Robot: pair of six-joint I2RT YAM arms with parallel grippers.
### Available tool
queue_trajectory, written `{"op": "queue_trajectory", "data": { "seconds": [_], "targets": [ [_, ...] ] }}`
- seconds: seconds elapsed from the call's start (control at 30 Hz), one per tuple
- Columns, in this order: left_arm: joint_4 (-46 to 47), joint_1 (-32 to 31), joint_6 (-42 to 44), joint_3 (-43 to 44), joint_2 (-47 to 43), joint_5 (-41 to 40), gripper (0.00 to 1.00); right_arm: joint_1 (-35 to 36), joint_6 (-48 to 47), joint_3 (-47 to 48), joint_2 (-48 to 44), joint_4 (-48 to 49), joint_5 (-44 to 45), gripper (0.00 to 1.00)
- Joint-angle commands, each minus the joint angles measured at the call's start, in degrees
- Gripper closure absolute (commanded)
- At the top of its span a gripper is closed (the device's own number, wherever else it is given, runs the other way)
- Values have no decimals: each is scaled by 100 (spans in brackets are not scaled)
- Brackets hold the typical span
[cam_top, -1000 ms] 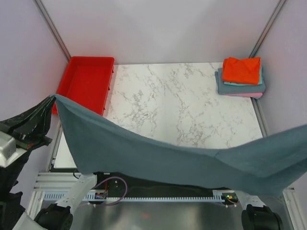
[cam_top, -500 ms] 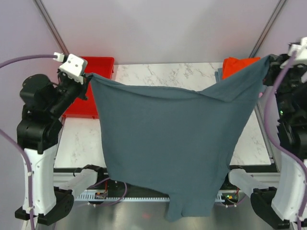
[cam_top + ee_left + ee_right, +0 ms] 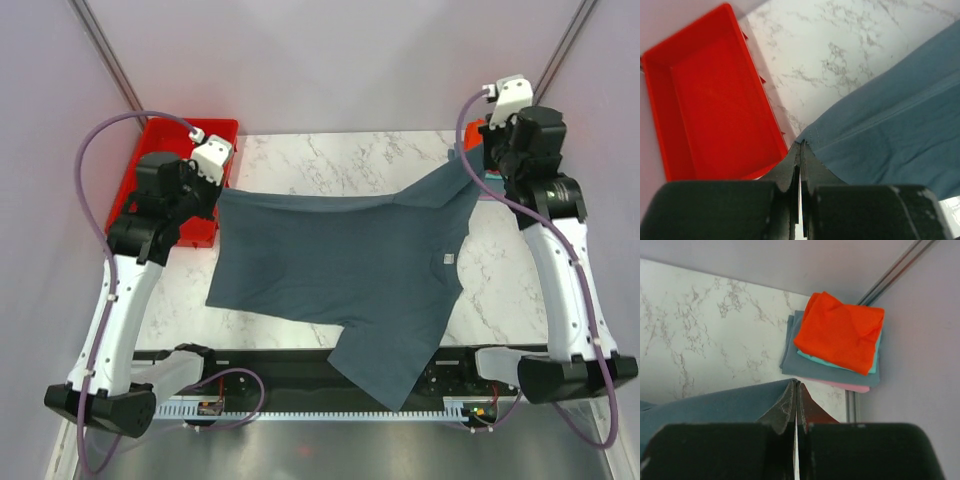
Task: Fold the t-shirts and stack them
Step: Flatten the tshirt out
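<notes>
Pinching one far corner each, your left gripper (image 3: 221,190) and right gripper (image 3: 470,162) are both clamped tight on the slate blue-grey t-shirt (image 3: 340,265). I judge this is to pull its far edge taut so the cloth lies flat across the marble table (image 3: 330,160) for folding, though its near part hangs over the near edge. You have one shirt in hand with a single white tag (image 3: 447,258), four folded ones stacked in the far right corner, orange-red (image 3: 840,332) over teal (image 3: 812,359), grey-blue (image 3: 830,375) and pink (image 3: 850,386), and one red tray (image 3: 170,150) at far left
</notes>
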Motion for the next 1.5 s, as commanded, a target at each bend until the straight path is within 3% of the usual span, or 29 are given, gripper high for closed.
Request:
{"op": "queue_trajectory", "data": {
  "seconds": [0.0,0.2,0.23,0.37,0.67,0.83,1.03,1.47],
  "targets": [
    [437,33,265,-238,309,-187,98,17,-220,-59,534,532,-113,100],
    [437,33,265,-318,1467,-187,98,-1,-105,624,1852,699,-131,100],
    [1656,33,56,-240,1653,-213,98,-1,-123,775,2245,699,-122,100],
    [1975,50,36,437,2760,-354,98,-54,-211,1810,3266,672,-52,100],
    [2169,428,10,2221,5080,-328,98,-54,-439,3183,5087,786,369,100],
    [2064,463,28,3021,5723,-284,98,-71,-360,3965,5991,813,440,100],
    [1870,463,-104,3865,6400,-555,98,-71,-70,5556,7214,1049,380,100],
    [1703,507,10,4709,7271,-1022,98,-27,-228,5979,8278,3299,265,100]
  ]
}}
